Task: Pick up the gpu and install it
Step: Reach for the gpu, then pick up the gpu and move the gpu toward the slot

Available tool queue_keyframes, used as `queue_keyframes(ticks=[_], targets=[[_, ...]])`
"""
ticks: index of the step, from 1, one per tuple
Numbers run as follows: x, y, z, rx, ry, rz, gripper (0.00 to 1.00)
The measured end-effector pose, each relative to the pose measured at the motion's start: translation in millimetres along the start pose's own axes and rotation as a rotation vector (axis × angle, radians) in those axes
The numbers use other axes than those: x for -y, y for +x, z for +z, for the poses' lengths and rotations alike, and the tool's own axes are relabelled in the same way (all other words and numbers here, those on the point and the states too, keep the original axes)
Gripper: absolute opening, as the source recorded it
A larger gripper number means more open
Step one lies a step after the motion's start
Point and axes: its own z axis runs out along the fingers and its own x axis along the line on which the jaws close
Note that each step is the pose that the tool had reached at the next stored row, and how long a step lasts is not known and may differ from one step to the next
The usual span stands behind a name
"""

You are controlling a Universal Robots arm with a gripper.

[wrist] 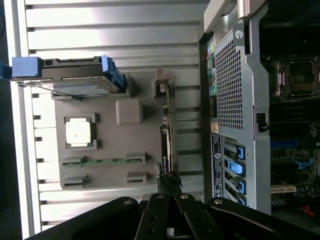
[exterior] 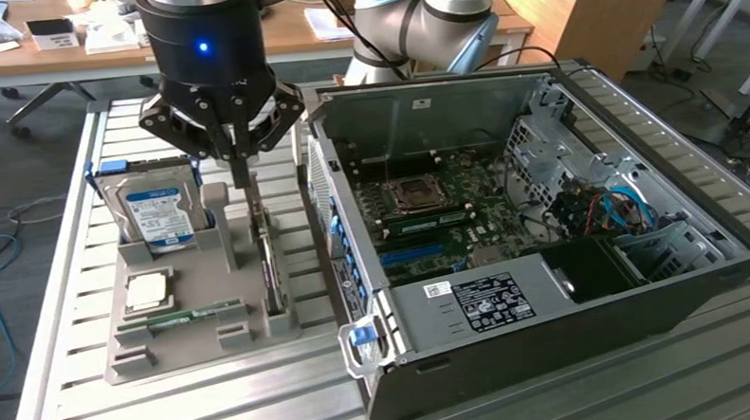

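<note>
Gpu [exterior: 268, 262] on edge, lengthwise beside case [exterior: 546, 340]

The slatted metal surface [exterior: 206, 412] carried two things side by side: a grey holder tray [exterior: 185, 356] toward the exterior view's left and, just beside it, an open dark computer case [exterior: 546, 354] lying on its side toward the exterior view's right.

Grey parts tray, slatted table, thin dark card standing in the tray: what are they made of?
The grey parts tray is likely matt moulded plastic: dull and even-coloured. The slatted table is probably bare aluminium: silvery ribs with bright glare. The thin dark card looks like circuit board, but it is seen edge-on, so that is uncertain.
</note>
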Motion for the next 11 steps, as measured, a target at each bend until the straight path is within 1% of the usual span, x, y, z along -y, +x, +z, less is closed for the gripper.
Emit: queue_keyframes(ticks=[11], targets=[[0.0, 1.8, 0.0, 0.0001, -0.0001, 0.000, 0.11]])
